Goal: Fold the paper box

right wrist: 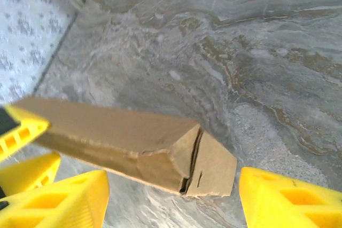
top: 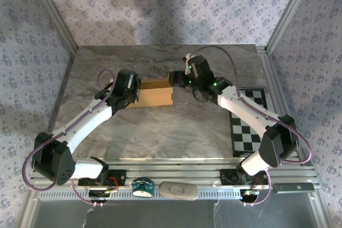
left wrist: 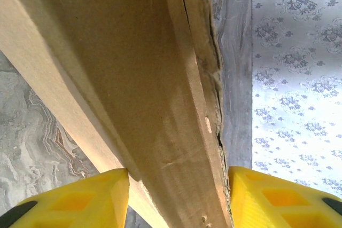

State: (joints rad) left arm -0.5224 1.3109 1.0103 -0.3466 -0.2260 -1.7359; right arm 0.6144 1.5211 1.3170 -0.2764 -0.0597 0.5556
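We found the box (top: pixel 156 93) mid-frame in the top view, held up off the table (top: pixel 160 137), looking like a slim part-folded box open along one long side rather than a flat sheet. The left gripper (left wrist: pixel 179 196) clenched its left end, with cardboard against both fingers. The right gripper (right wrist: pixel 173 204) stood released, jaws wide on either side of the right end and touching nothing. The flap (right wrist: pixel 211 166) there gaped along a seam (not tucked home, as far as we could judge), so we took the step to be closing that end. The next move called for pressing the flap in while the left held firm. The board (top: pixel 248 121) lay well apart at the right, blocking nothing
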